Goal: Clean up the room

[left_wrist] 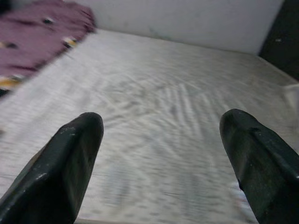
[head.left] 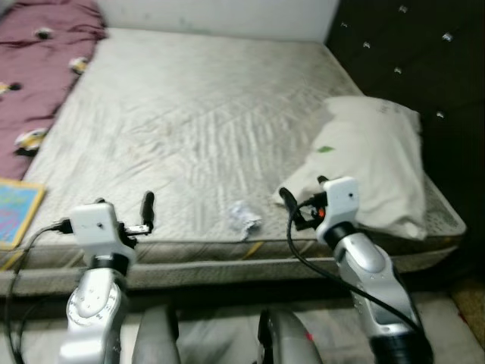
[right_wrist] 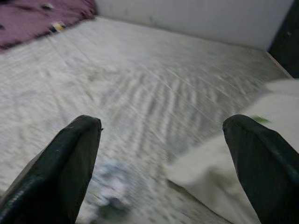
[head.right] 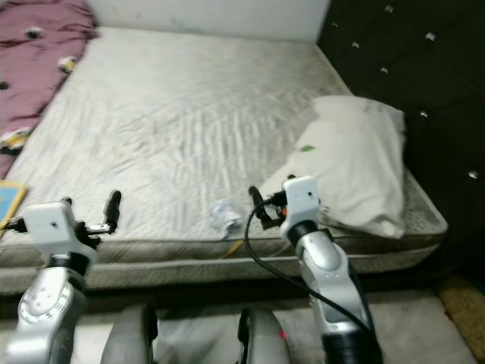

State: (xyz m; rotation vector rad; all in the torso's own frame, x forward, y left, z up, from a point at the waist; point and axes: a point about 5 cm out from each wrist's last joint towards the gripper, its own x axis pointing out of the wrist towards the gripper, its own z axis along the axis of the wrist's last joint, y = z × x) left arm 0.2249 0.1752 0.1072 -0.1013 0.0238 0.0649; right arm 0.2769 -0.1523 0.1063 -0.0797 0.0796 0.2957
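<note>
**Both grippers spread wide at the mattress edge**

You are looking down at a bare grey mattress (head.left: 197, 114) filling most of the frame. Your left gripper (left_wrist: 161, 140) sits at the lower left, fingers spread wide and holding nothing. Your right gripper (right_wrist: 163, 144) sits right of centre, fingers likewise parted and empty. A crumpled paper scrap (head.left: 244, 215) lies on the mattress near its front edge, between the two grippers, closer to the right one. A white pillow (head.left: 367, 159) rests at the right, against a dark headboard (head.left: 424, 53). A maroon blanket (head.left: 38, 61) occupies the upper left; a colourful book (head.left: 15, 212) shows at the left edge.
</note>
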